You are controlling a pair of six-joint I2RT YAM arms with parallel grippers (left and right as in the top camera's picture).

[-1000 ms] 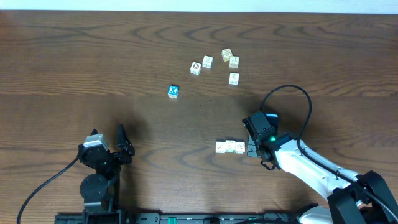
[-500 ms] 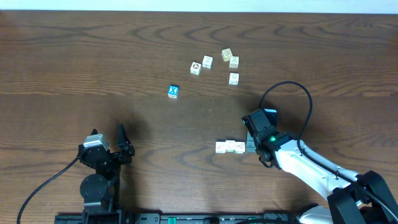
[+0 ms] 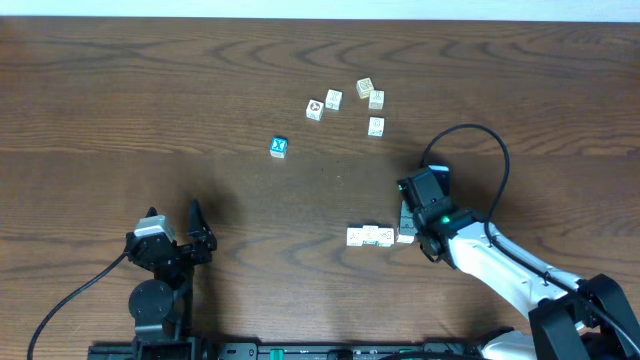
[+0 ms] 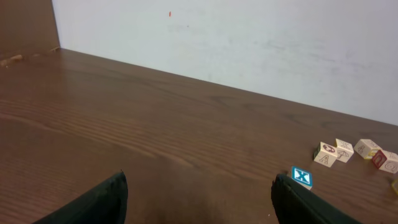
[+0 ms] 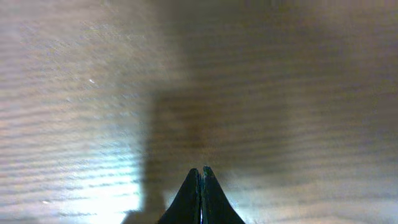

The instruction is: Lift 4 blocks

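Overlapping row-end of blocks (image 3: 369,236): right pincer (image 5: 201,171), closed | table (image 5: 93,74) blurred

Uneven light, blurred right-wrist view

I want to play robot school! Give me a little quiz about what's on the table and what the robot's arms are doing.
1. True or false: the right gripper is wide open.
2. Pick one: the lone cube, sitting apart from the cream ones, has a top face that is A) red, B) blue, C) black.
3. Fill in the gap: the row of cream blocks lies right next to the ____ arm's gripper.

Key
1. False: its fingers are pressed together, with nothing between them.
2. B
3. right
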